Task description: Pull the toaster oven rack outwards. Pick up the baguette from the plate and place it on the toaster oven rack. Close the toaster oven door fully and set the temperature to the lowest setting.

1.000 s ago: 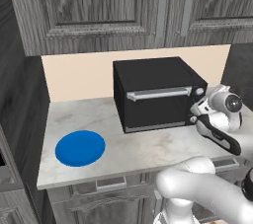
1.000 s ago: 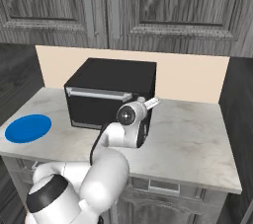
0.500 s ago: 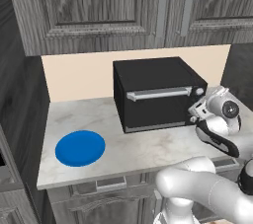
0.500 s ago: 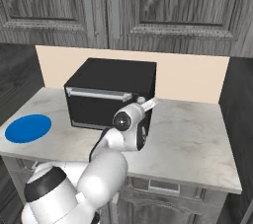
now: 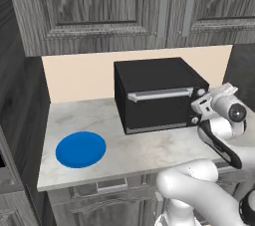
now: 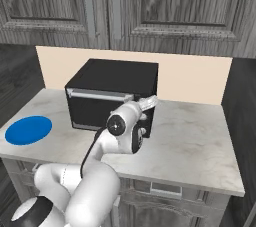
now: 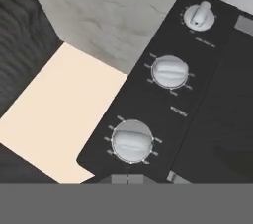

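The gripper [image 5: 199,113] has its fingers pressed together with nothing between them, and it sits just in front of the knobs [image 7: 131,140] at the right end of the oven [image 5: 157,93]. The door [image 5: 159,103] beside the knobs is closed. The plate [image 5: 80,149] lies bare on the counter [image 5: 144,153], well apart on the far side of the oven.

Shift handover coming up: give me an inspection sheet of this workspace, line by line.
Surface: pale marbled stone counter, beige backsplash behind.
Job's things: boxy black toaster oven, its black door with silver bar handle shut; three silver knobs in a column; flat round blue plate bare; no baguette seen on the counter.
Clutter: nothing seen.
Grippers: gripper shut, holding nothing, close in front of the knob column.
Cables: nothing seen.
Surroundings: dark grey wood cabinets above and below.
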Motion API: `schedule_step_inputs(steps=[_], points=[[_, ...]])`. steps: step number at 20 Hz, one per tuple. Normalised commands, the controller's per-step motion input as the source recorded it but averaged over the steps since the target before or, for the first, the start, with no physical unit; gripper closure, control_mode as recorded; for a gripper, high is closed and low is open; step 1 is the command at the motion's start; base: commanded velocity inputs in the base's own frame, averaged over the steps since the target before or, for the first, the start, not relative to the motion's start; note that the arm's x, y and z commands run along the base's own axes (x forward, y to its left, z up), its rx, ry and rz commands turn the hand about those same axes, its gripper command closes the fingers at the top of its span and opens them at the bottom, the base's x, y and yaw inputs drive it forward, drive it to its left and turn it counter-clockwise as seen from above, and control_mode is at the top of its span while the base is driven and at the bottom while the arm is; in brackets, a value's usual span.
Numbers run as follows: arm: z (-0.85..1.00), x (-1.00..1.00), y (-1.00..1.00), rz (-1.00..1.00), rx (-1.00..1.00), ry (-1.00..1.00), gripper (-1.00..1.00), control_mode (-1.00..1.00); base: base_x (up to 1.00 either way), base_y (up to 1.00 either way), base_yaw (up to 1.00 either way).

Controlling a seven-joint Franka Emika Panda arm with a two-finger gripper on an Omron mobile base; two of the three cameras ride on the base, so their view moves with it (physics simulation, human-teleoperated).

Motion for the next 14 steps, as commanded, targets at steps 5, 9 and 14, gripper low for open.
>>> schedule_step_inputs(steps=[5, 9, 14], points=[[0.11, 0.00, -0.40, 0.01, 0.14, 0.07, 1.00, -1.00, 0.00, 0.00, 0.00], [0.00, 0.00, -0.46, 0.00, 0.14, 0.11, 1.00, -1.00, 0.00, 0.00, 0.00], [-0.14, 0.00, -0.12, 0.00, 0.10, 0.07, -1.00, -1.00, 0.00, 0.00, 0.00]])
